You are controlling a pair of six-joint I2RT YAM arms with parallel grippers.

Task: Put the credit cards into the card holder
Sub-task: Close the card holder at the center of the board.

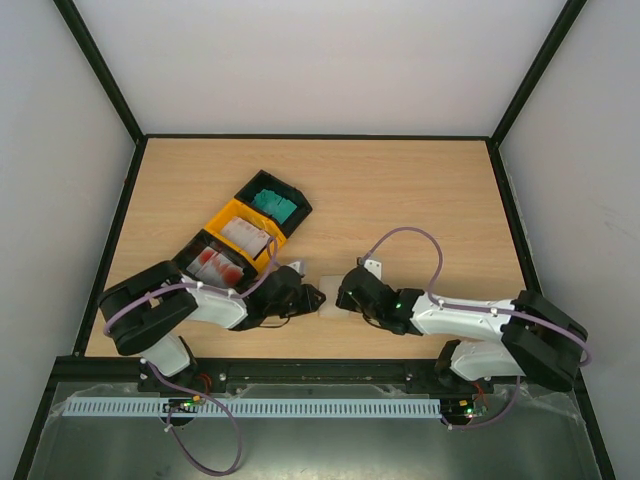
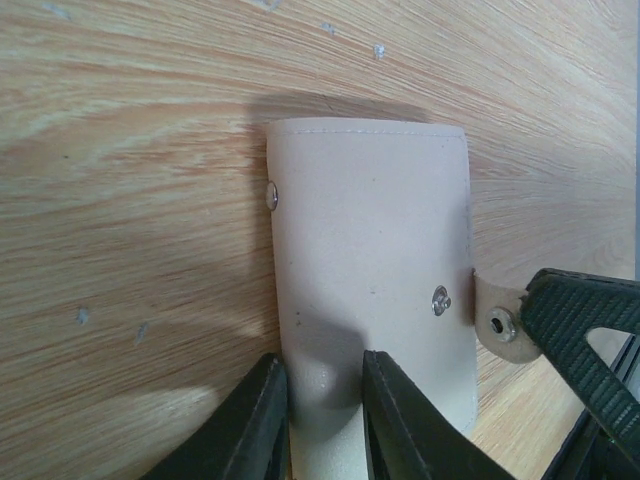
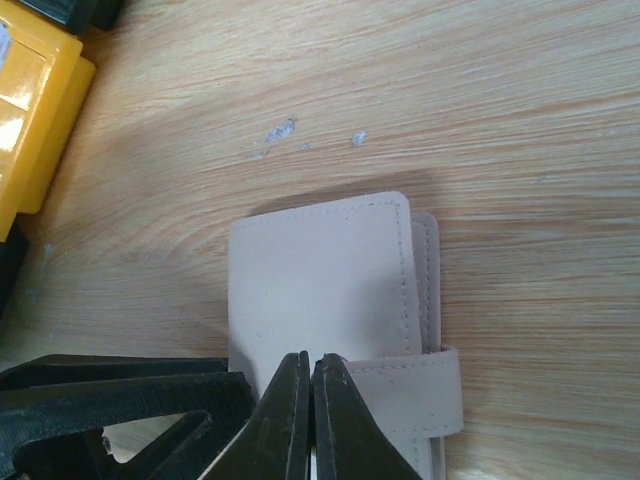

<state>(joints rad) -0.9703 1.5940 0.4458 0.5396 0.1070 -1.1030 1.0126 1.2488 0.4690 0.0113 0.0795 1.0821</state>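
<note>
The beige card holder [image 1: 330,297] lies on the table between my two grippers. In the left wrist view the card holder [image 2: 370,230] shows two metal snaps, and my left gripper [image 2: 322,365] is closing on its near edge. My right gripper [image 3: 310,360] is shut on the end of the holder's strap [image 3: 430,385], with the jaws almost touching. In the top view my left gripper [image 1: 312,297] and right gripper [image 1: 347,297] face each other across the holder. The credit cards lie in tray bins: teal [image 1: 272,204], white/grey [image 1: 245,237], and white with red marks [image 1: 215,265].
A row of tray bins, black [image 1: 293,203], yellow [image 1: 222,216] and black [image 1: 188,250], runs diagonally behind my left arm. The yellow bin's corner [image 3: 30,110] shows in the right wrist view. A black frame edges the table.
</note>
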